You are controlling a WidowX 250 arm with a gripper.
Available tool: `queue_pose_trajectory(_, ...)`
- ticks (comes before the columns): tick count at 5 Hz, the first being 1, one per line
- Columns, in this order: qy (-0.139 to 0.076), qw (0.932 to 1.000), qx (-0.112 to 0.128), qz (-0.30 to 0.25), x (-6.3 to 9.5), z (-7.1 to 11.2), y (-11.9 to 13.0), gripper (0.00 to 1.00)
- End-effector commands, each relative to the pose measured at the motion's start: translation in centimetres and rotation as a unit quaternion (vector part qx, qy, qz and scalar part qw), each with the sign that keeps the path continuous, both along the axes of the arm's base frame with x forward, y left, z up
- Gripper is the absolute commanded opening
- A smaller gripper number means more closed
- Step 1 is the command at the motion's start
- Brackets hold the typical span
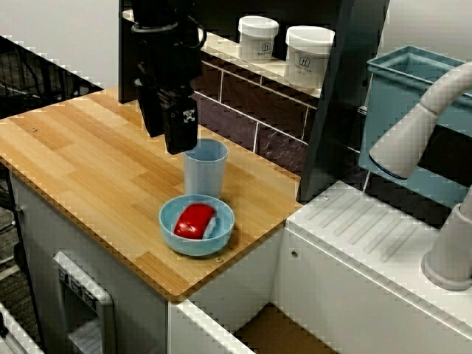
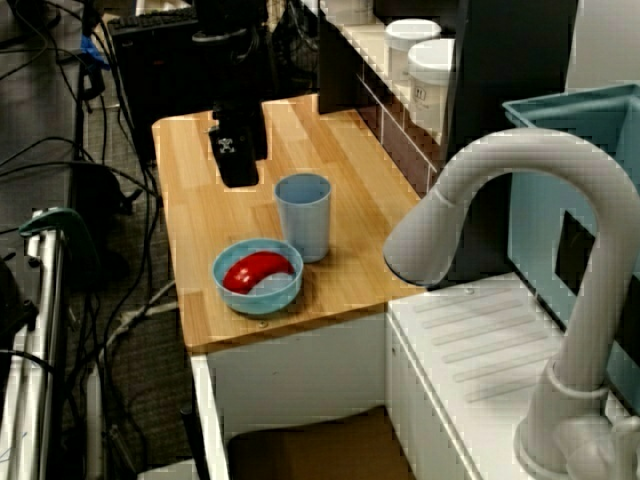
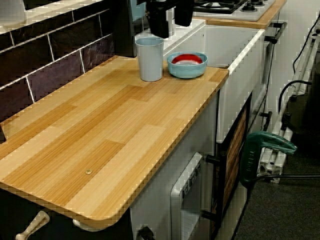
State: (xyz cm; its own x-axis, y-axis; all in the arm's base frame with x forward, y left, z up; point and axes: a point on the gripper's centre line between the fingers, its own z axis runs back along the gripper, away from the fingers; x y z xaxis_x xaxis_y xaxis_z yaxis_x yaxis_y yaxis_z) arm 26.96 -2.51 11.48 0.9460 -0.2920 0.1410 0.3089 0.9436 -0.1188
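Since it grips nothing, my black pincer (image 1: 167, 141) hangs with jaws apart; the upright pale-blue plastic cup (image 1: 205, 168) stands just below, beside it.

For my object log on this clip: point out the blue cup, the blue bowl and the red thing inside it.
blue cup (image 1: 204, 177), view facing the tiled wall, outer side wall.
blue bowl (image 1: 193, 248), same view, front outer wall.
red thing (image 1: 193, 220), same view, its top surface.

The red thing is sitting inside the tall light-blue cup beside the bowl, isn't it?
No. The rounded red object lies in the shallow light-blue bowl, not in the tall light-blue plastic cup beside it; the close view from above shows this.
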Motion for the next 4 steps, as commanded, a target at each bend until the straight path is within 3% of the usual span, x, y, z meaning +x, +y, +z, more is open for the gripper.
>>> queue_pose_trajectory(1,-0.019,0.9984,0.003,-0.052,-1.6,0.9,-3.7,1.0)
queue_pose_trajectory(2,-0.03,0.9949,0.01,-0.096,-2.3,0.1,-5.1,1.0)
queue_pose_trajectory(4,-0.068,0.9725,-0.001,-0.223,-1.8,-1.7,-6.2,1.0)
